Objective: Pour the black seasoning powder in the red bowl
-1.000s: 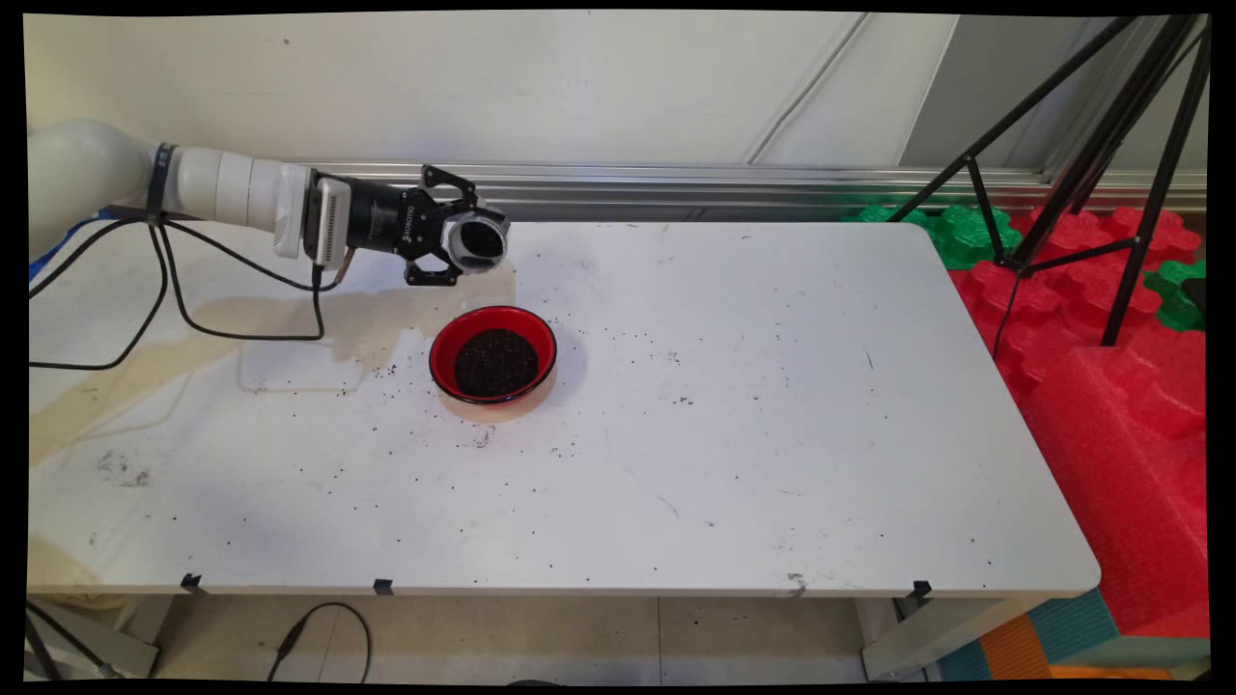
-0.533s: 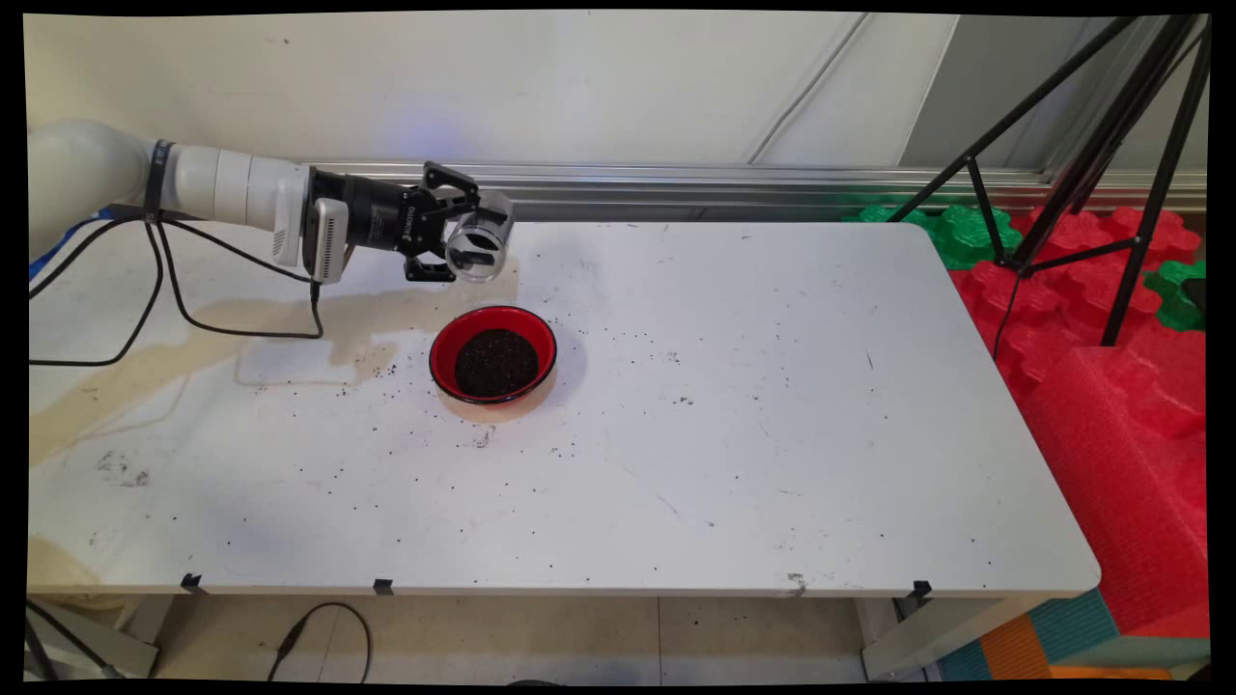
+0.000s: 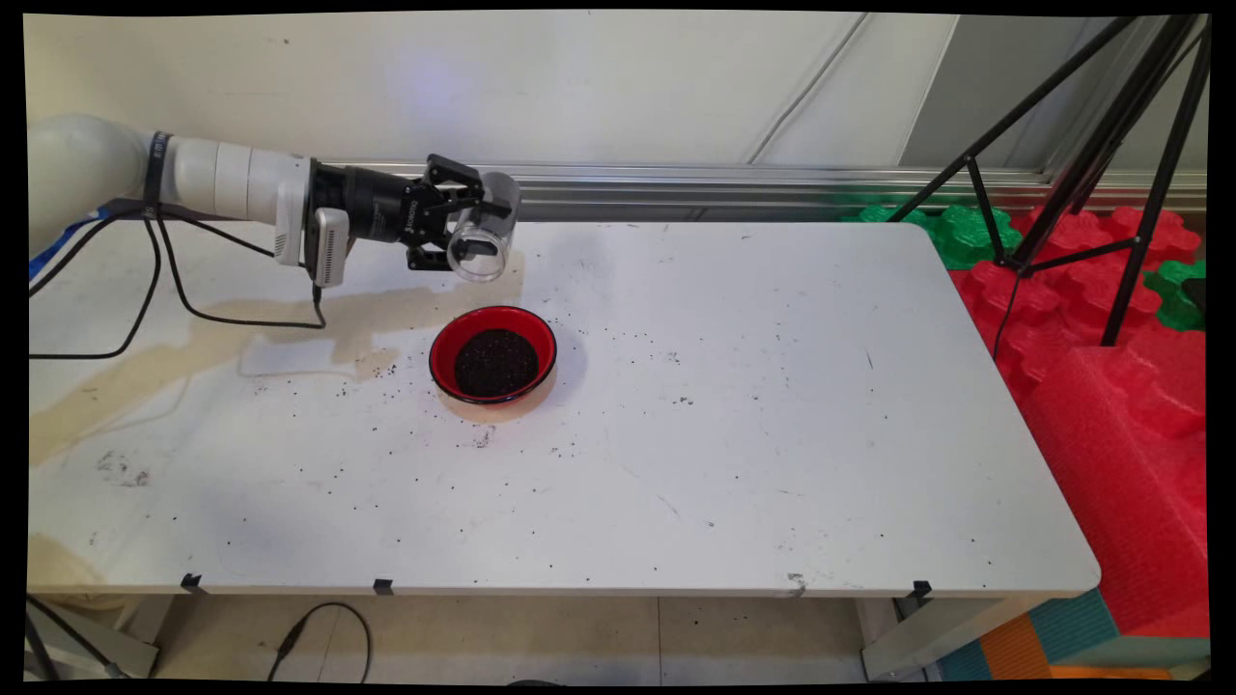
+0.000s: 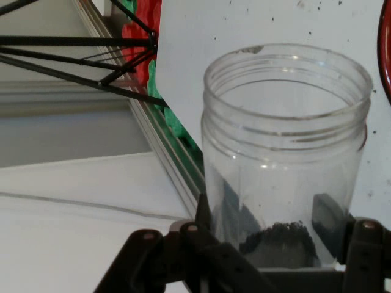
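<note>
The pincer [image 3: 462, 235] is gripping a clear plastic jar [image 3: 480, 241], holding it tipped on its side above the desk [image 3: 772, 405], mouth facing nearward; the red bowl of dark grains [image 3: 493, 354] is sitting just nearer, below.

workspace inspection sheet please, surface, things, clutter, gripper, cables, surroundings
surface: white table, tan shadow of the arm at its left, dark specks scattered.
things: clear plastic jar held tilted, mouth toward the near side, a few dark grains left inside; red bowl of dark grains on the table below it.
clutter: spilled grains left of the bowl.
gripper: black gripper shut on the jar, above the table behind the bowl.
cables: black cables hang from the arm; another on the floor.
surroundings: black tripod, red and green foam mats at right, wall behind.
</note>
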Motion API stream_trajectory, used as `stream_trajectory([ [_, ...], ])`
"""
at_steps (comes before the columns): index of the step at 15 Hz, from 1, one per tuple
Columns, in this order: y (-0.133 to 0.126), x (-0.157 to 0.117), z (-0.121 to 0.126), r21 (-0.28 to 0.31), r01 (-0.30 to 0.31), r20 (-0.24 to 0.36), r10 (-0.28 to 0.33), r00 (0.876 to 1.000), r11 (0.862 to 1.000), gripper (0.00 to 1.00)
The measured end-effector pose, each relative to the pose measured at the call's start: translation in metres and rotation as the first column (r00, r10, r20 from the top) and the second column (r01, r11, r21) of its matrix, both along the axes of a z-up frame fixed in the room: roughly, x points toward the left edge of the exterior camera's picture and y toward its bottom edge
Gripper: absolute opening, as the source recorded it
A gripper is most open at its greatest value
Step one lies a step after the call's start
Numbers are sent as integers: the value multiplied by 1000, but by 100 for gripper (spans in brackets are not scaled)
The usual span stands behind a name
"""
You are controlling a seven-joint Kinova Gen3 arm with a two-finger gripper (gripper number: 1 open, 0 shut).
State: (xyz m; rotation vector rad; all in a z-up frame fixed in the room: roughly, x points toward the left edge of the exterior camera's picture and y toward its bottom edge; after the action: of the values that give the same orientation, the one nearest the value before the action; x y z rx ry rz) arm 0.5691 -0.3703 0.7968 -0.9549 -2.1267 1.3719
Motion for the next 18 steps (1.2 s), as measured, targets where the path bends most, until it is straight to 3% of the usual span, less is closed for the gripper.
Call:
stream_trajectory([
  [7,0,-3,7,-118,58,92,-48,995,991,0],
  [18,-3,-5,9,-256,159,223,-101,969,954,0],
])
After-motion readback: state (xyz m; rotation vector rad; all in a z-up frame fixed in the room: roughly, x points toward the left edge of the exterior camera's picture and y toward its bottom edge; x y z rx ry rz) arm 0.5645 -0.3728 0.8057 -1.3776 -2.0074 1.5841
